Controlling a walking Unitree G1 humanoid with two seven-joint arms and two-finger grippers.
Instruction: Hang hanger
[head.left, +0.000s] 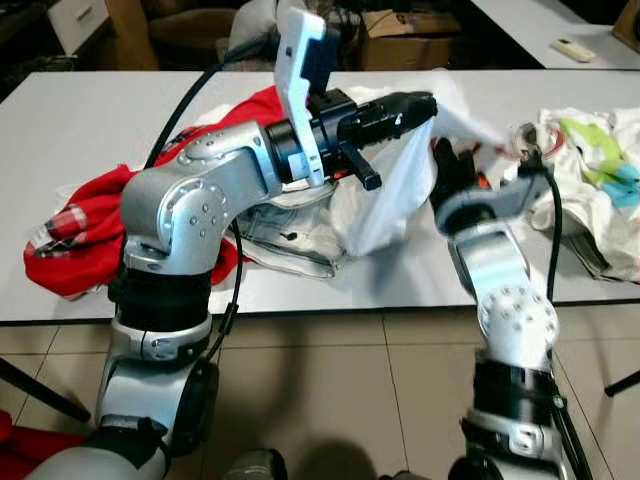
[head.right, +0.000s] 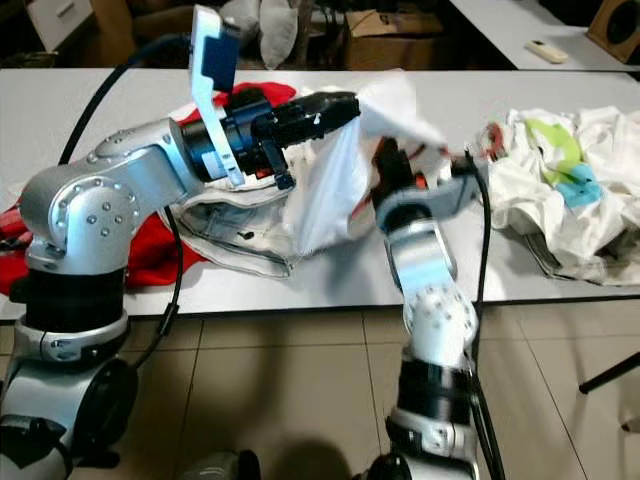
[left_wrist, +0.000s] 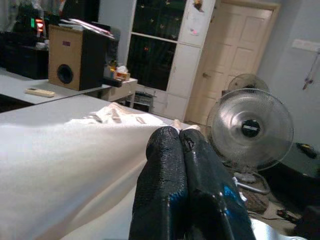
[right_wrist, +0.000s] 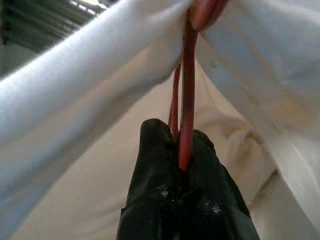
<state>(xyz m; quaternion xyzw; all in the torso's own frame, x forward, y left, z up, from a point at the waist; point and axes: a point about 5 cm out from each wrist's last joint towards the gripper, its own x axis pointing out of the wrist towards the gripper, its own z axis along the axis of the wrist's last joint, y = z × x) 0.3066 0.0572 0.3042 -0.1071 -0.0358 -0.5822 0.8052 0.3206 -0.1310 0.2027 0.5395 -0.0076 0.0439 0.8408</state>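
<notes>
Hanger (right_wrist: 186, 100), red, sat pinched between the closed black fingers of the right gripper (right_wrist: 182, 150); its thin red bars ran up from the fingertips into the folds of a white garment (head.left: 385, 200) draped over it. From the head cameras the hanger was mostly hidden under the cloth, just a bit of red near the right gripper (head.left: 455, 165), above the white table (head.left: 80, 120).

Left gripper (head.left: 420, 105) was raised over the table with fingers pressed together, clamping a fold of the same white garment. Cloth hung down from that grip to the tabletop and stretched across to the right gripper, so both arms held the one garment, near each other.

On the table under the left arm: a red garment (head.left: 85, 215) spread toward the robot's left, and a pale crumpled piece (head.left: 290, 235) beside it. Another white garment with green and blue print (head.left: 595, 170) lay on the robot's right, apart from the grippers. A remote control (head.left: 572, 48) sat on a second table behind. Left wrist camera picked up a standing fan (left_wrist: 250, 129), a speaker (left_wrist: 75, 64) and a door (left_wrist: 235, 60) across the room.
</notes>
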